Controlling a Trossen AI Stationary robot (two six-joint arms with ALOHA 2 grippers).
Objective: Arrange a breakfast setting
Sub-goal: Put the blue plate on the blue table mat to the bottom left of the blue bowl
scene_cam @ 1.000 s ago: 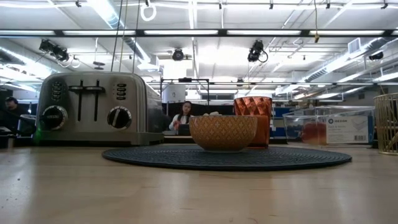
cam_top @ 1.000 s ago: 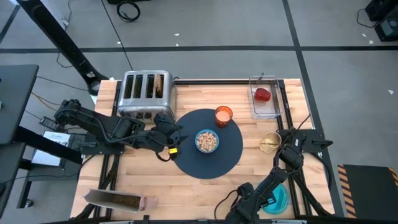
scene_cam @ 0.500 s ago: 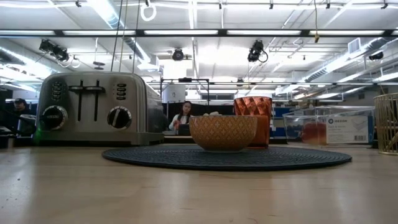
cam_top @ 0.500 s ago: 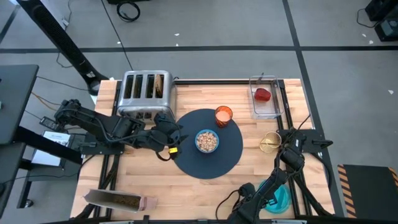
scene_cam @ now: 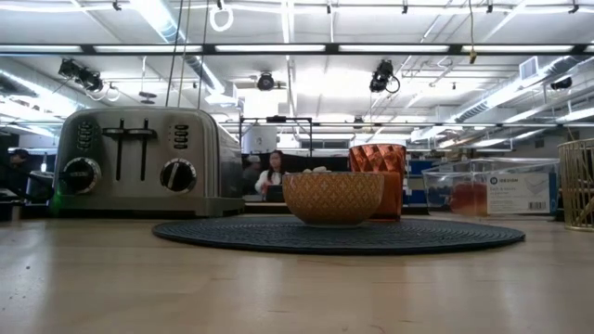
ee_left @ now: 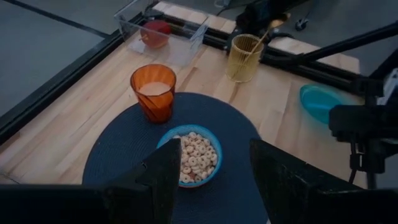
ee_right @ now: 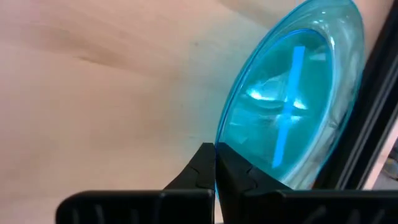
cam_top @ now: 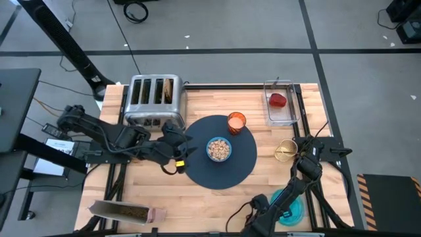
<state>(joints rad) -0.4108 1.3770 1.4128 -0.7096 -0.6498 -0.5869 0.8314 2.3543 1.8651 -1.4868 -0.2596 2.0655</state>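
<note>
Teal plate point(ee_right: 292, 93) pinched at its rim by right hand point(ee_right: 215, 163), lower right of the high view.
Fingers together on the plate edge, at the worktop's point(cam_top: 263, 178) corner. Left hand point(cam_top: 183, 149) open, holding nothing, at the left edge of the dark-blue mat point(cam_top: 243, 164) mid-frame. On the mat: blue cereal bowl point(cam_top: 219, 149) centre, orange cup point(cam_top: 236, 122) upper right of it. Red fruit point(cam_top: 279, 100) in clear bin point(cam_top: 289, 117) upper right; toaster point(cam_top: 152, 99) upper left; gold spoon point(ee_left: 272, 30) in the wire cup point(ee_left: 244, 57).

Nothing legible anywhere — the label on the clear plastic container point(scene_cam: 492, 188) carries print, but it is too small to read.
</note>
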